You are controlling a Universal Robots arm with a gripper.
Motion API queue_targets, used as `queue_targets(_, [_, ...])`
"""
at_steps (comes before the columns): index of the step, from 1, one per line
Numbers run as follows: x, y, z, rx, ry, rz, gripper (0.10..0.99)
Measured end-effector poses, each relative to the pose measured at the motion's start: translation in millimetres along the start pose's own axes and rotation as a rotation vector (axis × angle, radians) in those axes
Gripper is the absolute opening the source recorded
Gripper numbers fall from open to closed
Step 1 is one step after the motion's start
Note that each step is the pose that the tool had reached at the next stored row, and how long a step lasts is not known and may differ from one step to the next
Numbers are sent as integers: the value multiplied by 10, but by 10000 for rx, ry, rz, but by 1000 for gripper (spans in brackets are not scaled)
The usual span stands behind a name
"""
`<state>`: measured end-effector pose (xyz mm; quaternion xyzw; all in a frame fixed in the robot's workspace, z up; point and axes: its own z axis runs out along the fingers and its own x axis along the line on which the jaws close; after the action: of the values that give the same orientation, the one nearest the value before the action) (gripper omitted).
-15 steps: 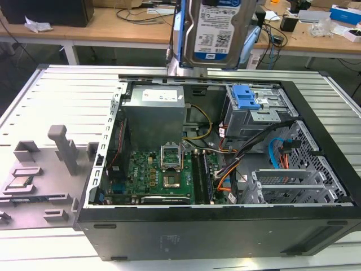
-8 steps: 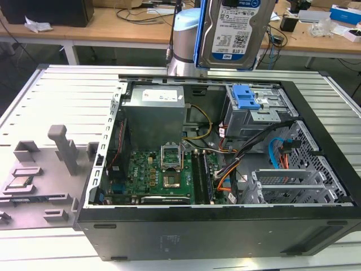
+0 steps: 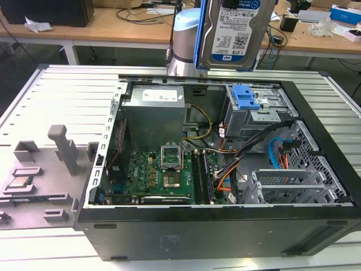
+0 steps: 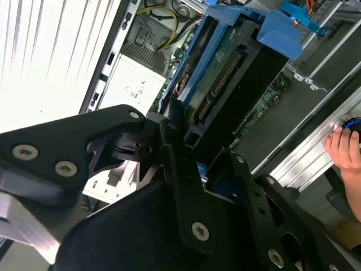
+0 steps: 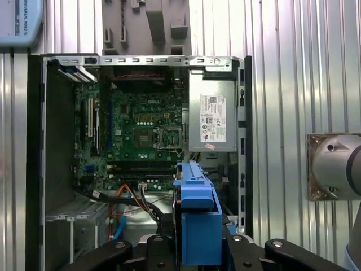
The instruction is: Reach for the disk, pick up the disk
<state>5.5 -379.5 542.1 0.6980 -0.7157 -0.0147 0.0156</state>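
Observation:
The disk [image 3: 234, 31], a silver hard drive with a white-and-blue label in a blue bracket, hangs upright high above the rear of the open computer case [image 3: 316, 141] in the exterior view. My gripper [image 5: 197, 251] is shut on it, with a black finger on each side of the blue bracket [image 5: 197, 217] in the first wrist view. In the second wrist view the disk's connector edge [image 4: 223, 76] sticks out beyond the black fingers [image 4: 172, 141]. The arm's grey joint [image 3: 185, 39] stands just behind the disk.
Below lie the motherboard [image 3: 161, 175], power supply [image 3: 155, 113], orange and blue cables [image 3: 279, 155] and a drive cage with a blue latch [image 3: 246, 97]. A grey fixture tray [image 3: 51, 164] with a small chip [image 3: 18, 182] sits at the exterior view's left. A person's hand [image 4: 345, 153] rests by the case.

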Motion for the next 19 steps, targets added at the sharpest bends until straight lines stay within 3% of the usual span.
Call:
queue_targets(4, [0, -5, 128, -9, -1, -1, 365])
queue_targets(19, [0, -15, 352, -11, -2, 0, 365])
